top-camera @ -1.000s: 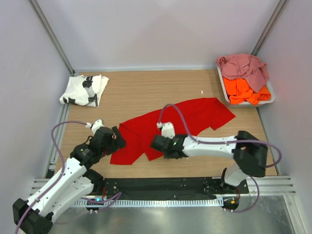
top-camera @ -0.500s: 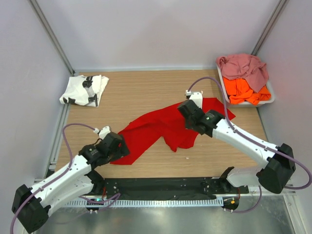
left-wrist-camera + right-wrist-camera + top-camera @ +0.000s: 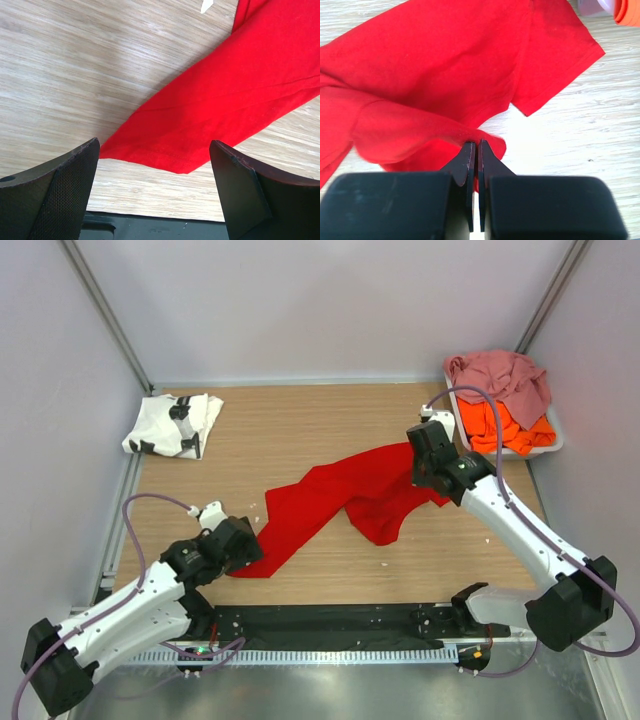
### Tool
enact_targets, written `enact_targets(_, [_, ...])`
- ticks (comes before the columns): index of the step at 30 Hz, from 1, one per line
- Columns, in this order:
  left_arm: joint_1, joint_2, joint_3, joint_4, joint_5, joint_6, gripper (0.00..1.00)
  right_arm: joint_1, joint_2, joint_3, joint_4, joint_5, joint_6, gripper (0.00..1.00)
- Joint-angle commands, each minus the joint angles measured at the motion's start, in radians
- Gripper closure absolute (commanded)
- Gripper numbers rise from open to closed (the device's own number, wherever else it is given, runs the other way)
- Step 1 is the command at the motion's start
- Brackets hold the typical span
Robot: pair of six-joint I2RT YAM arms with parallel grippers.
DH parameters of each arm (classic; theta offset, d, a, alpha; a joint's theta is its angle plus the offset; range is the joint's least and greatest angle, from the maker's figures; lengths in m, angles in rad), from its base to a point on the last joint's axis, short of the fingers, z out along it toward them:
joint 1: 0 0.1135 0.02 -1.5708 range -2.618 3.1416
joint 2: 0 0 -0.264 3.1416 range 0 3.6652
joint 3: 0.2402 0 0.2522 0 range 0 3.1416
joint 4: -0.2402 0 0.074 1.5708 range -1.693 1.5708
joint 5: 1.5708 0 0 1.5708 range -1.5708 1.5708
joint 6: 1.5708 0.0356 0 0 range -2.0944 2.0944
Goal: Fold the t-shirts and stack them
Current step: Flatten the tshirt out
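Red t-shirt (image 3: 330,498) farther right, underlayer unseen

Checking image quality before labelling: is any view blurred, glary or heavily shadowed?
Top external: sharp, evenly lit, soft shadows only. Left wrist: red t-shirt crisp, table grain smeared toward the top. Right wrist: right hand dark and featureless, table bright, nearly washed out.
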Motion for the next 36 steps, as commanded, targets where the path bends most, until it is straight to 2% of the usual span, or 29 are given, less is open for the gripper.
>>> enact_targets(1, [-0.008,0.003,-0.005,0.001,-0.053,-0.023,0.09,-0.013,-0.025,0.024,0.022,-0.026,-0.035,0.99])
enact_targets(7, [-0.031,0.028,-0.019,0.003,-0.031,-0.032,0.09,-0.063,-0.019,0.023,0.034,-0.035,-0.039,0.99])
enact_targets(12, [-0.054,-0.028,-0.042,0.003,-0.026,-0.049,0.17,-0.071,-0.003,0.016,0.042,-0.050,-0.041,0.99])
enact_targets(16, [-0.068,-0.026,-0.048,-0.011,-0.043,-0.070,0.18,-0.075,0.000,0.013,0.048,-0.056,-0.042,0.99])
enact_targets(23, [-0.102,0.106,0.006,-0.074,-0.169,-0.149,0.11,-0.086,-0.006,0.007,0.048,-0.052,-0.044,0.99])
enact_targets(28, [-0.139,0.184,0.038,-0.101,-0.232,-0.204,0.11,-0.094,-0.016,-0.002,0.048,-0.050,-0.045,0.99])
enact_targets(32, [-0.145,0.216,0.024,-0.059,-0.220,-0.198,0.14,-0.095,-0.020,-0.008,0.051,-0.053,-0.047,0.99])
enact_targets(36, [-0.146,0.225,0.021,-0.031,-0.215,-0.181,0.21,-0.097,-0.023,-0.013,0.053,-0.055,-0.047,0.99])
